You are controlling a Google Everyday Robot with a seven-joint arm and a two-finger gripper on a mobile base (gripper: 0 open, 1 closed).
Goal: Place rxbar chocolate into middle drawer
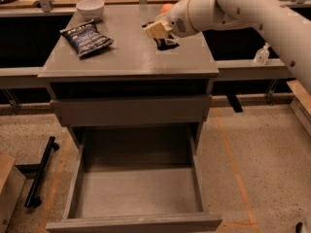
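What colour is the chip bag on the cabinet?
Camera view: the chip bag is dark blue with pale print; end effector at the rxbar chocolate.

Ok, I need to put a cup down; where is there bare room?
The cabinet top is bare along its front and middle, between the chip bag and the gripper over the rxbar chocolate. The back edge is crowded: bowl, orange. The open drawer floor is bare too.

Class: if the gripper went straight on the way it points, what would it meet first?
The gripper, over the cabinet top by the rxbar, points toward the picture's left and slightly down. It would likely meet the top first, or the chip bag if its path stays level; depth is unclear.
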